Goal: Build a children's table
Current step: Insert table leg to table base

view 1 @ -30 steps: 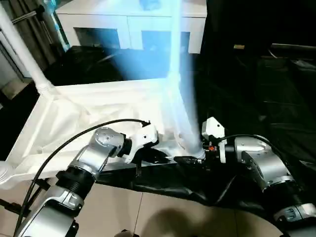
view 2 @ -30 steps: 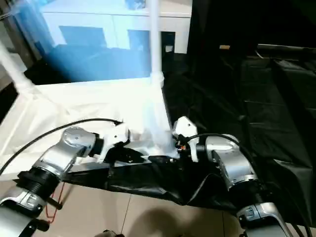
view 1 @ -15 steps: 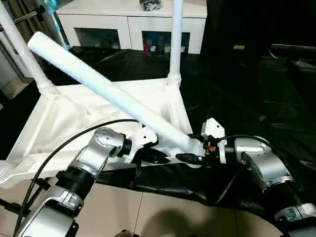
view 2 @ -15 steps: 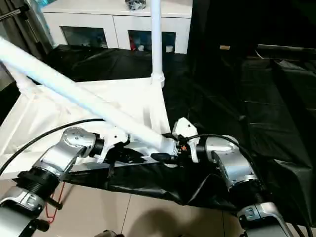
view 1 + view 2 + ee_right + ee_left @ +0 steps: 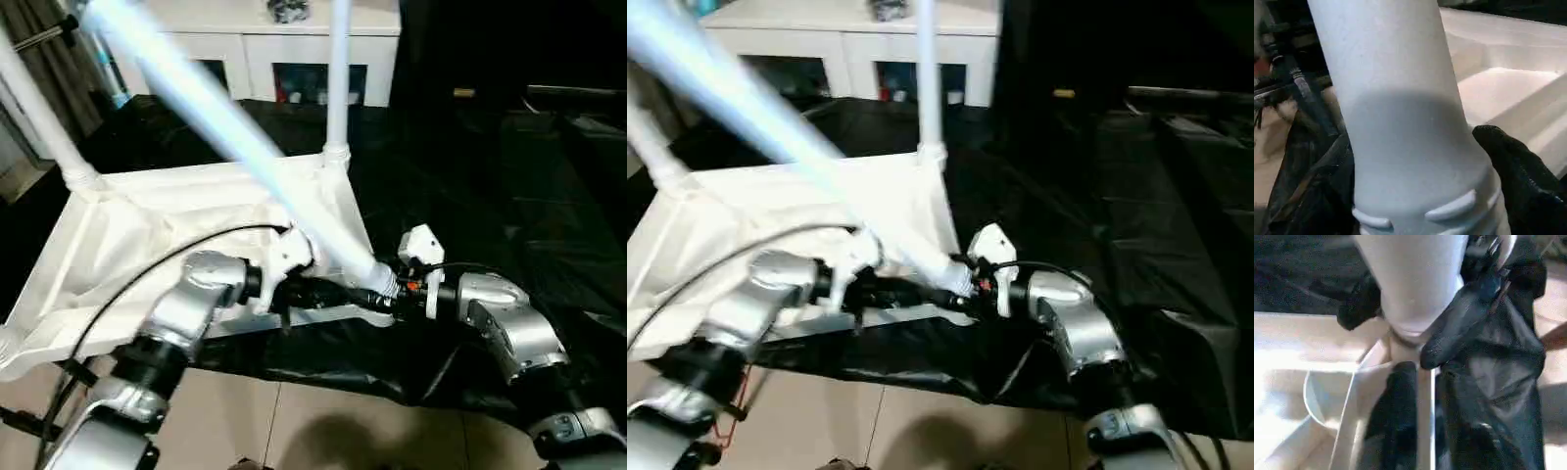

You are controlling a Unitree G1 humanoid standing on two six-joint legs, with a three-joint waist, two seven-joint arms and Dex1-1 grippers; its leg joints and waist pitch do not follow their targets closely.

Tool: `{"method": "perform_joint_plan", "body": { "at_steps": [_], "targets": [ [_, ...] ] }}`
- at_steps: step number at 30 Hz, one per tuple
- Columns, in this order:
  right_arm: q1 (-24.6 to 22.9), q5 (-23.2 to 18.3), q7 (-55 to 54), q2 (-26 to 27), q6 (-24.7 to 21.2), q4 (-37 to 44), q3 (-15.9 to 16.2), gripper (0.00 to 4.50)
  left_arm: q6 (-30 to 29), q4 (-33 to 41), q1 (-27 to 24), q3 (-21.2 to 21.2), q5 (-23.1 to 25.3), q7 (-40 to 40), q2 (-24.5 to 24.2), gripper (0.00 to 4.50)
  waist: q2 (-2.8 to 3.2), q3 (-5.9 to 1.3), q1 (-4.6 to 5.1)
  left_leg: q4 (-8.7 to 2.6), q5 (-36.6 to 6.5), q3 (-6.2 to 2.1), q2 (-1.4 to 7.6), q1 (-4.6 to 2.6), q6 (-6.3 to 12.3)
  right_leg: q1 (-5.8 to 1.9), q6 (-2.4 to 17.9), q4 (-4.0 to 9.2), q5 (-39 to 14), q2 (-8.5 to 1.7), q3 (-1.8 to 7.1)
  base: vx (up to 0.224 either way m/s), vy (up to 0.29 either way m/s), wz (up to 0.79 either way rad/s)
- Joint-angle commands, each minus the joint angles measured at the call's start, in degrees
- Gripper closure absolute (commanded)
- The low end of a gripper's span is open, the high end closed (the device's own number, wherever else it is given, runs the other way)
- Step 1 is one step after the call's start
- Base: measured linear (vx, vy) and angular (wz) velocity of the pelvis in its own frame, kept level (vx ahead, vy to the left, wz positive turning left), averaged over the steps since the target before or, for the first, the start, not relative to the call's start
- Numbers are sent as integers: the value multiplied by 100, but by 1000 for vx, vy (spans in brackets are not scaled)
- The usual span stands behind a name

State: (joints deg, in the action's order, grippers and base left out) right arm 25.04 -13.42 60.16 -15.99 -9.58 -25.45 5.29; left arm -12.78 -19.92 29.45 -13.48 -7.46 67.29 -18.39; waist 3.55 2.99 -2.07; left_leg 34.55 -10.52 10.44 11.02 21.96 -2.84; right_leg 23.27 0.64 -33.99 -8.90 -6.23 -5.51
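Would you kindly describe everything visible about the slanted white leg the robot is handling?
The long tapered white plastic tube leg leans steeply from its ribbed lower end, near the upturned white plastic tabletop's near right corner, up toward the far left. Its upper length is motion-blurred. The right end effector clasps the thick base, one black finger on each side. The left end effector sits close at the same base; contact is unclear.

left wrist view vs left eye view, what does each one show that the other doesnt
The left wrist view alone looks into the round corner socket under the leg's base. The left eye view alone takes in the whole upturned tabletop, two legs standing upright in its far corners, the white cabinet and both silver forearms. Both show the tilted leg with the right gripper closed on its base.
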Motion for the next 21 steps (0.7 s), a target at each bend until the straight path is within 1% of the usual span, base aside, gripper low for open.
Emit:
{"method": "perform_joint_plan", "body": {
  "at_steps": [1,2,3,4,5,6,7,9,10,11,12,13,14,15,16,17,18,19,20,21],
  "targets": [
    [41,-286,-121,105,-111,255,-216,144,-198,270,-70,145,-202,36,-81,328,10,-428,-16,-431,-1405,-70,203,-73,320,-319,1345,368,-1458,-210,222,0,0,0],
    [41,-335,-149,137,-142,282,-260,144,-244,325,-101,182,-253,33,-81,314,24,-422,-14,-436,-1455,-73,198,-86,303,-307,1337,376,-1486,-197,216,0,0,0],
    [19,-419,-216,211,-187,361,-328,144,-521,512,-187,419,-620,8,18,314,26,-418,-12,-438,-1488,-64,200,-90,278,-307,1349,369,-1484,-199,223,0,0,0],
    [3,-446,-244,238,-204,404,-343,144,-649,609,-222,554,-824,-15,86,311,51,-414,-16,-440,-1508,-68,199,-81,262,-313,1367,360,-1478,-209,224,0,0,0],
    [-19,-449,-258,250,-203,444,-331,144,-783,688,-229,674,-1018,-51,159,289,26,-413,-13,-443,-1575,-58,192,-85,228,-308,1358,369,-1552,-198,219,0,0,0],
    [-32,-463,-272,261,-201,464,-330,144,-885,755,-240,729,-1114,-81,189,289,31,-418,-19,-442,-1577,-63,190,-94,230,-306,1352,378,-1563,-202,221,0,0,0],
    [-46,-490,-283,277,-209,486,-339,144,-961,802,-240,802,-1220,-123,238,278,51,-412,-22,-443,-1595,-63,187,-97,221,-298,1327,382,-1586,-196,223,0,0,0],
    [-90,-544,-334,312,-230,588,-353,144,-1089,778,-154,1093,-1547,-359,471,267,17,-407,-31,-442,-1576,-56,183,-93,209,-300,1317,395,-1609,-204,229,0,0,0],
    [-100,-566,-349,322,-246,618,-360,144,-1129,776,-135,1152,-1624,-403,515,267,20,-401,-51,-440,-1578,-54,181,-91,204,-302,1310,409,-1676,-215,229,0,0,0],
    [-113,-594,-371,336,-271,661,-371,144,-1194,783,-113,1226,-1731,-461,567,250,18,-408,-57,-442,-1570,-62,178,-84,205,-309,1266,403,-1715,-211,226,0,0,0],
    [-113,-594,-371,336,-271,661,-371,144,-1194,783,-113,1226,-1731,-461,567,250,16,-402,-52,-446,-1572,-64,173,-75,218,-307,1232,411,-1729,-203,226,0,0,0],
    [-141,-613,-407,364,-304,741,-378,144,-1268,808,-98,1319,-1867,-517,621,236,37,-403,-43,-448,-1573,-63,172,-85,207,-307,1194,415,-1736,-195,223,0,0,0],
    [-180,-649,-486,417,-354,857,-404,144,-1364,796,-59,1478,-2072,-596,725,228,17,-402,-30,-446,-1537,-64,169,-74,205,-317,1191,417,-1704,-196,224,0,0,0],
    [-191,-660,-509,431,-371,890,-411,144,-1387,791,-48,1525,-2122,-618,756,221,23,-408,-29,-443,-1504,-64,169,-79,215,-314,1185,418,-1687,-199,226,0,0,0],
    [-212,-670,-554,461,-393,942,-415,144,-1423,786,-41,1601,-2201,-642,793,213,-9,-408,-13,-444,-1499,-65,168,-71,231,-317,1179,420,-1690,-195,223,0,0,0],
    [-232,-712,-615,472,-466,1056,-419,144,-1423,683,51,1730,-2301,-712,866,213,6,-408,-12,-445,-1495,-72,165,-62,238,-325,1178,410,-1707,-200,219,0,0,0],
    [-248,-735,-655,474,-517,1143,-413,144,-1430,604,132,1835,-2389,-782,930,202,57,-411,-2,-439,-1502,-70,160,-78,231,-316,1155,425,-1732,-197,218,0,0,0],
    [-276,-754,-665,460,-556,1248,-391,144,-1503,589,206,1930,-2537,-842,1007,191,28,-408,8,-439,-1477,-66,157,-81,225,-316,1152,427,-1704,-187,220,0,0,0],
    [-276,-754,-665,460,-556,1248,-391,144,-1503,589,206,1930,-2537,-842,1007,178,28,-408,-1,-437,-1475,-68,158,-78,236,-318,1155,426,-1712,-194,219,0,0,0],
    [-288,-782,-666,450,-600,1314,-385,144,-1587,597,276,1983,-2669,-871,1074,178,-49,-401,7,-441,-1469,-61,156,-62,261,-323,1136,440,-1744,-190,220,0,0,0]
  ]
}}
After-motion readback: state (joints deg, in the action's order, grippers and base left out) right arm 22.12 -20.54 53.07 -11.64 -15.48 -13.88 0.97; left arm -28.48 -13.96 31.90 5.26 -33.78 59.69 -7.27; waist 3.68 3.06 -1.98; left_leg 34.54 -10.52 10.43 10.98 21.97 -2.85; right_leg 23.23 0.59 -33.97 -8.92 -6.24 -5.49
